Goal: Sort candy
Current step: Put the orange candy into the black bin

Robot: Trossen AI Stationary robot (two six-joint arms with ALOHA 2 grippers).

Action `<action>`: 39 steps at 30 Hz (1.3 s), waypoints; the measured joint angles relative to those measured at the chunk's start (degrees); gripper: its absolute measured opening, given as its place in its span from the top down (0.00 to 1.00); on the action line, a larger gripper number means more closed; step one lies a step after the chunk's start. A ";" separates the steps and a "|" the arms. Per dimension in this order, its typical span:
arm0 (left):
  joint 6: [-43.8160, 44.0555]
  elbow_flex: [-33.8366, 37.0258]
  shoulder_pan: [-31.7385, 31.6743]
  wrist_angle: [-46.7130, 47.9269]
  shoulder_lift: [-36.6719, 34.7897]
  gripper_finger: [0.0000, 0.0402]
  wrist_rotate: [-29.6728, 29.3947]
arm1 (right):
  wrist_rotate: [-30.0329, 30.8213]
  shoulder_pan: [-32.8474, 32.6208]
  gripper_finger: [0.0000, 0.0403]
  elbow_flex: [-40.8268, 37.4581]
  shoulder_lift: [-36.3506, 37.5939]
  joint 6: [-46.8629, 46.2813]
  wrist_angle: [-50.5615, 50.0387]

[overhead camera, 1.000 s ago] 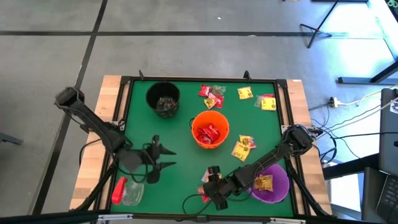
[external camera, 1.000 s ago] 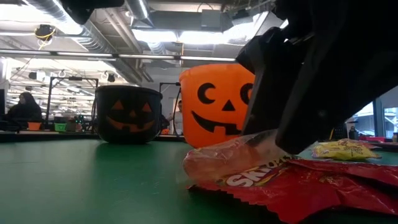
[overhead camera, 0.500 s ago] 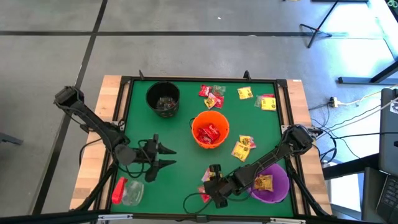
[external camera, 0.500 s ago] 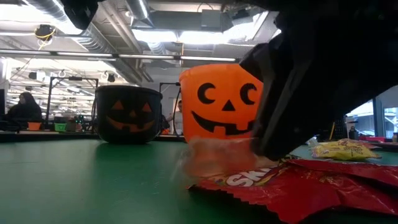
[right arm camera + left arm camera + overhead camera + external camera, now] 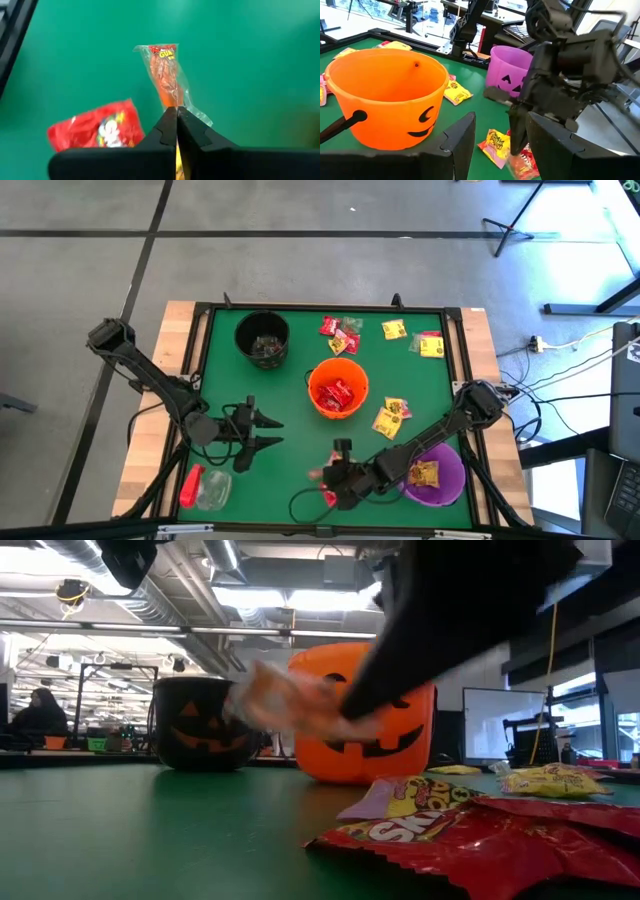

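A small clear packet (image 5: 166,75) with orange candy inside hangs in the air, pinched tight at its end by the right gripper (image 5: 176,116). It is up off the green table (image 5: 290,395), near the front edge. Below it lie a red packet (image 5: 480,840) with big white letters "SK" and a yellow one (image 5: 496,146). The orange pumpkin bucket (image 5: 338,388) in the middle holds red packets. The purple bucket (image 5: 436,473) beside the right arm holds a yellow one. The black bucket (image 5: 262,338) sits at the back. More candy lies along the back edge (image 5: 340,335). The left gripper (image 5: 268,432) waits with fingers apart over bare green table.
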State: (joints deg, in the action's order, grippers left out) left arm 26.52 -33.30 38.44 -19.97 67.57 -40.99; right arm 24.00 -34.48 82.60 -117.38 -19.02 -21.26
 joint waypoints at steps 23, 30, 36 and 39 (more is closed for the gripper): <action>-4.22 0.00 0.00 -0.11 2.80 0.58 4.50 | 22.76 1.25 1.00 20.86 0.12 4.47 -20.55; -6.19 0.00 -0.70 -4.03 8.34 0.58 4.03 | 14.79 2.61 1.00 20.86 0.13 4.53 -17.06; -10.60 -0.04 -0.65 -8.80 11.15 0.58 4.03 | 13.91 3.95 1.00 20.86 0.13 4.96 -15.90; -10.61 -0.04 -0.66 -8.89 11.30 0.58 3.67 | 13.27 4.23 1.00 20.86 0.13 5.80 -15.07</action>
State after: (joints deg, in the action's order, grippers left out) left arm 15.91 -33.34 37.78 -28.85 78.87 -37.32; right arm 37.27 -30.25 103.46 -117.25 -13.21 -36.33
